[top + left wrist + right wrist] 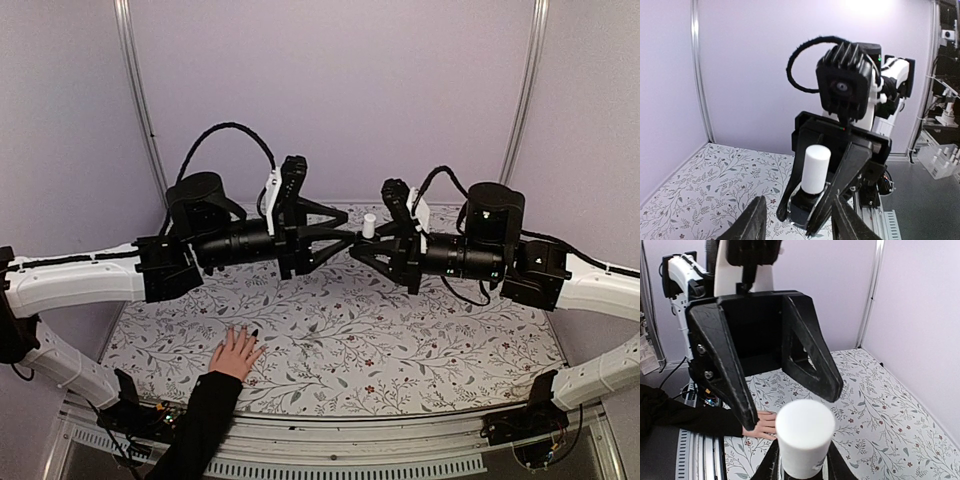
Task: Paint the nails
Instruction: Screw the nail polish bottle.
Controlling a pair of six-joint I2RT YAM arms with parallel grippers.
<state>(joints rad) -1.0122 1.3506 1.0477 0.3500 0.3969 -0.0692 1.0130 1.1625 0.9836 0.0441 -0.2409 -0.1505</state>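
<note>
Evidently early days, judging by the layout. In the right jaws, clamped together on its dark lower body: the small bottle (812,186), carried upright in mid-air above the middle of the flowered tabletop (430,340). White cap (805,437) on, seated over the neck; no brush drawn, no polish exposed. Opposite, the left jaws: apart, facing the bottle from the left at the same height, tips just beside the cap. Cannot tell whether touching it or merely flanking it. Down on the tabletop, near and to the left, well apart from the bottle: a light-skinned hand (236,352), palm down and splayed toward the far side, black sleeve (200,420) trailing back over the near edge. Carries the nails (243,332), one showing dark polish from above, and partly hidden behind the left jaws in the right wrist view. Done: one nail painted dark, bottle up off the tabletop and presented between the two arms. Left to do, as a judgement: gripping and twisting off the cap, bringing the brush down to the hand, then coating each remaining nail in turn, which looks like most of the painting.
</note>
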